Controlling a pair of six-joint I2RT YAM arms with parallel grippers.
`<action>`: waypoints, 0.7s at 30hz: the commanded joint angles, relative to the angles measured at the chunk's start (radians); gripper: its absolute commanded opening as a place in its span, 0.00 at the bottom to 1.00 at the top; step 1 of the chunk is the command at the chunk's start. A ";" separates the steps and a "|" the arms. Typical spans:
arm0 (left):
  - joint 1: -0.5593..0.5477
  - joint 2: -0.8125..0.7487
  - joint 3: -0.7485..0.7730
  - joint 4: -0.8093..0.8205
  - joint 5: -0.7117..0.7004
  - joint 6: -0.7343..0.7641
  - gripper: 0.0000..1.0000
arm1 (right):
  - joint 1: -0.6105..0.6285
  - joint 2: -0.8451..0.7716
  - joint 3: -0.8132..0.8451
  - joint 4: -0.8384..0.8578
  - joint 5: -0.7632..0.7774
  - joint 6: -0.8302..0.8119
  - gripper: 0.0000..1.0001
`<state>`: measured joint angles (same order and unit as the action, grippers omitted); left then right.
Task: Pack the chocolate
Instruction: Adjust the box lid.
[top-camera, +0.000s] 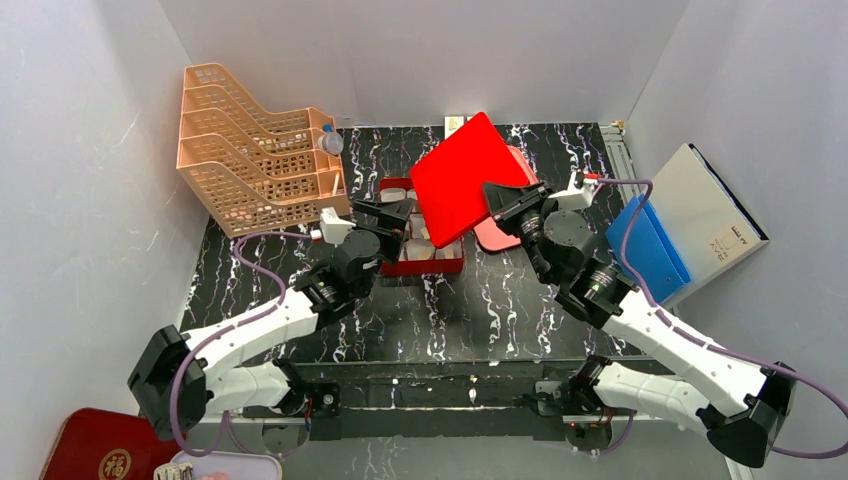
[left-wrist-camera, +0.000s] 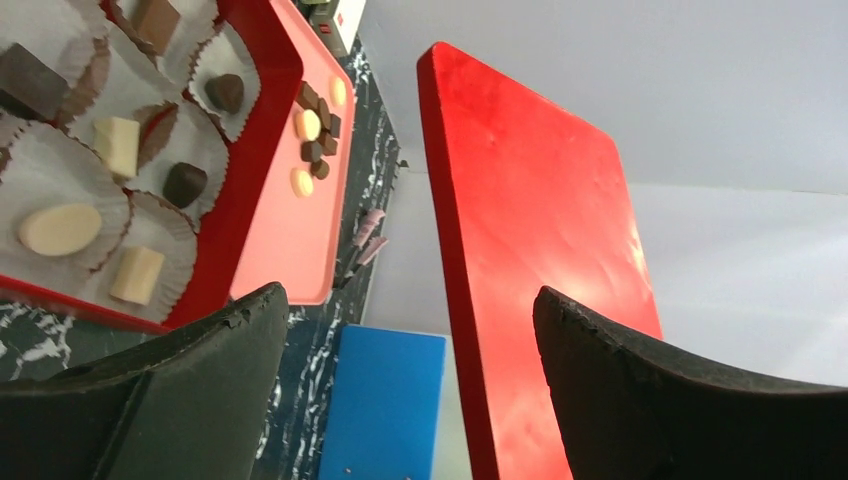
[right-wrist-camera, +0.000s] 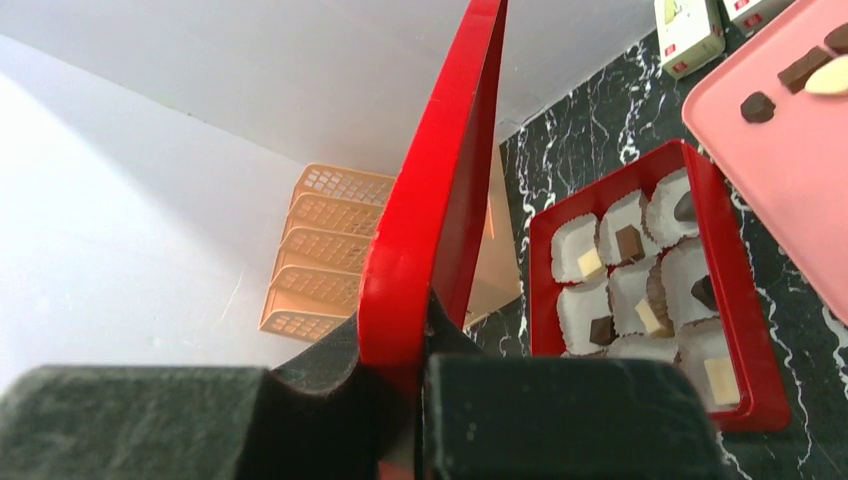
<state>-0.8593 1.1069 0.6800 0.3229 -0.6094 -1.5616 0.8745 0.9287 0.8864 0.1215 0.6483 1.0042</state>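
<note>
An open red box (top-camera: 433, 267) of white paper cups holds chocolate pieces (left-wrist-camera: 185, 183), dark and pale, one per cup. More loose chocolate (left-wrist-camera: 312, 140) lies on the pink tray (left-wrist-camera: 285, 240) beside it. The red lid (top-camera: 462, 178) hangs tilted in the air over the box and tray, with my right gripper (right-wrist-camera: 405, 375) shut on its edge. In the top view, my left gripper (top-camera: 392, 222) stands over the box's left side. It is open, and in its wrist view the lid (left-wrist-camera: 540, 230) rises beyond the gap between the fingers, untouched.
A peach stacked rack (top-camera: 255, 150) with a bottle (top-camera: 330, 140) stands at the back left. A blue box (top-camera: 645, 250) and a grey binder (top-camera: 710, 215) lean at the right. Two small white cartons (right-wrist-camera: 690, 30) sit behind the tray. A red tin (top-camera: 95, 450) lies off the table, near left.
</note>
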 joint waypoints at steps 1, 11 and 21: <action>0.040 0.044 0.026 0.036 0.053 0.045 0.88 | -0.009 -0.041 0.037 -0.003 -0.073 0.088 0.01; 0.103 0.147 0.087 0.091 0.182 0.084 0.85 | -0.008 -0.056 0.028 -0.027 -0.137 0.128 0.01; 0.112 0.170 0.105 0.133 0.197 0.069 0.63 | -0.008 -0.051 -0.021 -0.012 -0.167 0.202 0.01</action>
<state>-0.7513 1.2804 0.7616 0.4232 -0.4126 -1.4975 0.8677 0.8986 0.8795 0.0246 0.4965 1.1397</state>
